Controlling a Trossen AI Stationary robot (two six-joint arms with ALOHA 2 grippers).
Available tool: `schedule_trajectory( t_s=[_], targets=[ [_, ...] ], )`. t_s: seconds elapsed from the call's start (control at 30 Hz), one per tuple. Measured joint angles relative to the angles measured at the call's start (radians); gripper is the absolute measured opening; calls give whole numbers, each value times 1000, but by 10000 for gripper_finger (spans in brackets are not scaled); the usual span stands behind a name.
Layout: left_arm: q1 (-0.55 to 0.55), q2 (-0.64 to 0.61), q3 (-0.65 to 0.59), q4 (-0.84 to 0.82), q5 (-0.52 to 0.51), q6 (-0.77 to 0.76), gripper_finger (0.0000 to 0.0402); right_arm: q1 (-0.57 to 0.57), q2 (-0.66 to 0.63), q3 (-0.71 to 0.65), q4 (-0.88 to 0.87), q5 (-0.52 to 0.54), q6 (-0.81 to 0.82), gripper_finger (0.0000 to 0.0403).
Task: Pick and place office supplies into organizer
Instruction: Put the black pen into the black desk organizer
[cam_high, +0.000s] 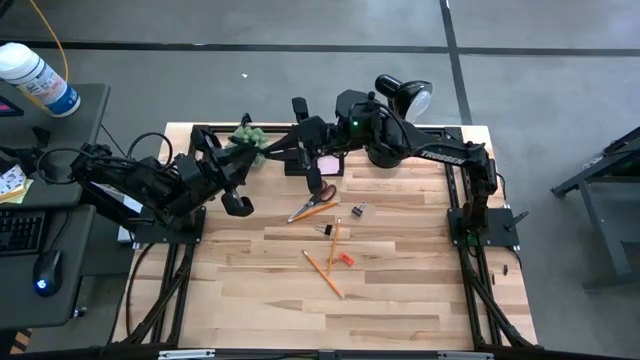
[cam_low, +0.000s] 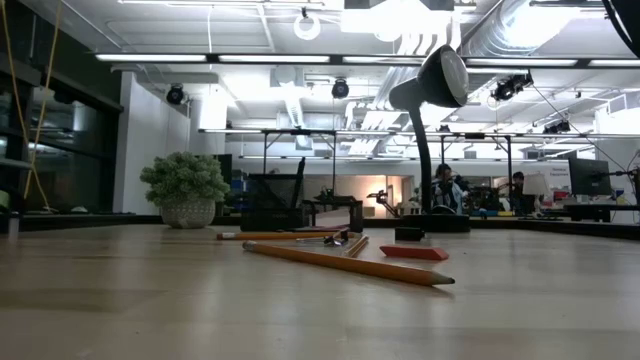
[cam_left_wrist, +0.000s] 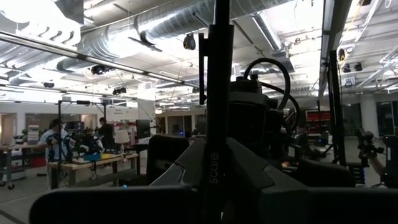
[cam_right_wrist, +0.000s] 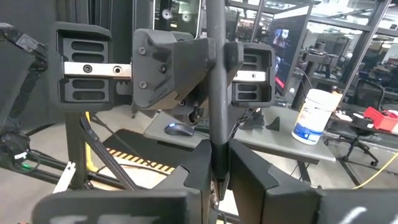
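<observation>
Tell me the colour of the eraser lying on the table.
Red; the eraser shows best in the low view.

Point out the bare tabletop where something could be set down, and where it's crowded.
Free: the table's near strip below the pencils, and its right side toward the right arm's base. Crowded: the middle, around the scissors, binder clip and eraser.

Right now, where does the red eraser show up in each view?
High view: red eraser at table centre, right of the crossed pencils.
Low view: eraser lying flat right of centre, behind the near pencil.
Left wrist view: not in it.
Right wrist view: not in it.
Shared landmark: black desk lamp behind it.
</observation>
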Motion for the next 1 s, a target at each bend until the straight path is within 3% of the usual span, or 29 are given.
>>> schedule_trajectory(
  t_s=[0.2,0.7,1.0],
  targets=[
    [0,0,0,0,2,2,24,0,0,0,-2,7,21,51],
    [0,0,0,3,3,38,32,2,-7,-1,-87,80,23,144],
    [0,-18,0,-6,3,69,33,-35,-79,-2,-388,86,-5,149]
  ],
)
